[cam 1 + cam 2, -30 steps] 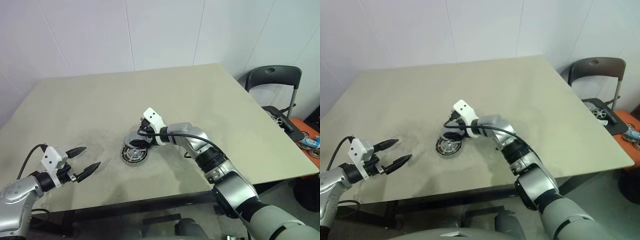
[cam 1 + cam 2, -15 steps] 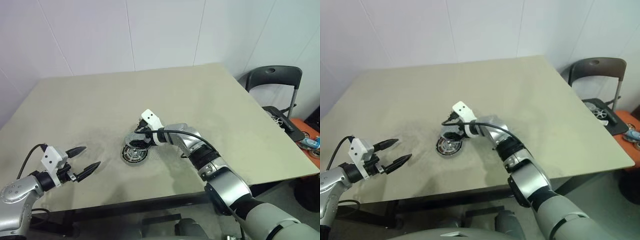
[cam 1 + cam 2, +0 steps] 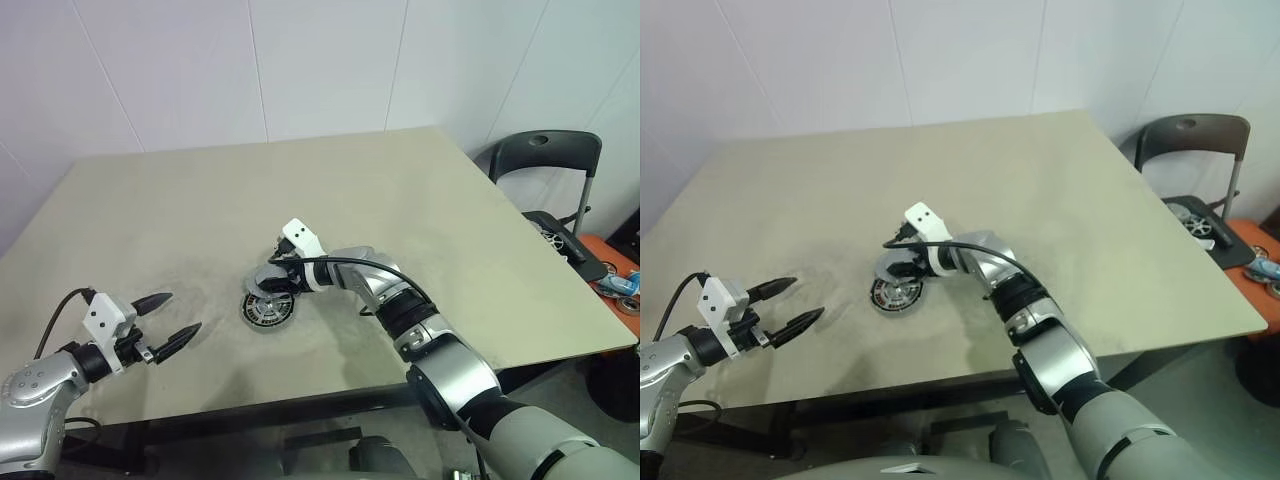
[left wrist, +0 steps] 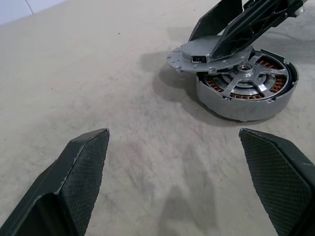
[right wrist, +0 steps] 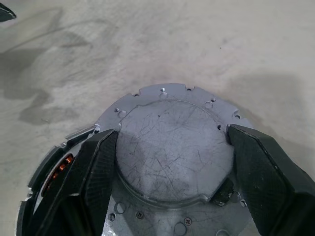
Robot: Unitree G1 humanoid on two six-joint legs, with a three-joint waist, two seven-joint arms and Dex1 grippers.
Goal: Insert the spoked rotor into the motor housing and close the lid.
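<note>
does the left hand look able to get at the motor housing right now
Probably yes, only partly: bare table lies between the open left hand and the motor housing, but the right hand holds the lid over its top.

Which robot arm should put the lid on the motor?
The right one, probably: its pincer already grips the lid, tilted over the motor housing. The left pincer hangs open, apart.

The lid (image 5: 170, 162) covers most of the motor housing (image 5: 47, 179) in the right wrist view, leaving a sliver of copper windings exposed. The frame edge cuts off the lid's near portion. The items on the chair (image 3: 548, 165) are too small to identify.
</note>
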